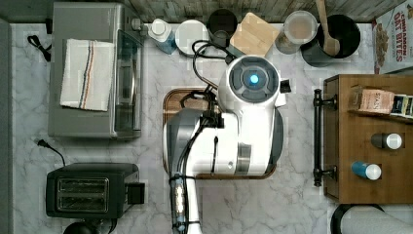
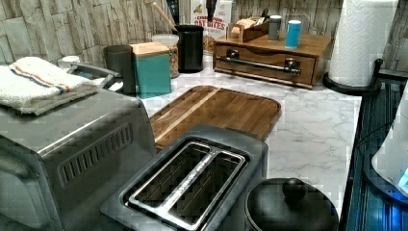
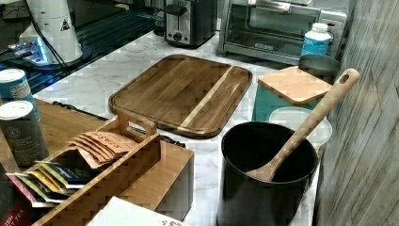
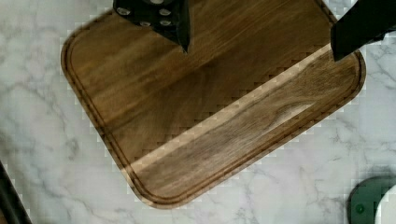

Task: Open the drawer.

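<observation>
The drawer (image 2: 263, 61) sits closed beyond the wooden tray (image 4: 210, 107), its black bar handle (image 1: 317, 137) untouched. The gripper (image 4: 261, 35) hangs above that tray, fingers spread, holding nothing. The approach seems barely begun; next it must reach the handle.

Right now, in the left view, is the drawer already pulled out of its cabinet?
No. The drawer sits flush in the cabinet, its black bar handle untouched across the front.

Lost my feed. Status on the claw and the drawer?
Claw open, empty, above the wooden tray. Drawer shut, handle untouched. Nothing blocking its front.
</observation>
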Controlling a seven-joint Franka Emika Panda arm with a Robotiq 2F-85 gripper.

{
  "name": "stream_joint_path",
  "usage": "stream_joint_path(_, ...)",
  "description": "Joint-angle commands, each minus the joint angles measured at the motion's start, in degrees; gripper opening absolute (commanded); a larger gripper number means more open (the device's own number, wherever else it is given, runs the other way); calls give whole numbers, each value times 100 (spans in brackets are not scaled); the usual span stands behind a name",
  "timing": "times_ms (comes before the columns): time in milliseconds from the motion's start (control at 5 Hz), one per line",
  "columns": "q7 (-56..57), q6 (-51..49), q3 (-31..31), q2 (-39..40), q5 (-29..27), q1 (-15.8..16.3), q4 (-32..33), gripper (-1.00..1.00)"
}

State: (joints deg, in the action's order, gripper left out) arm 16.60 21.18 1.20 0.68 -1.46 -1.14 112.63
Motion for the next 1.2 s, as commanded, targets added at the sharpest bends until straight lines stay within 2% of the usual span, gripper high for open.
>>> stream_joint_path(200,2257,1003,608,-601,306,-473,1035,100)
stream_joint_path(600,3256,1397,825,-314,776,-752,1037,100)
stream_joint_path(800,3833,1974,1120,-322,952,-724,1374,100)
stream_joint_path(1200,5056,2342,1211,205,643,-1005,1167,100)
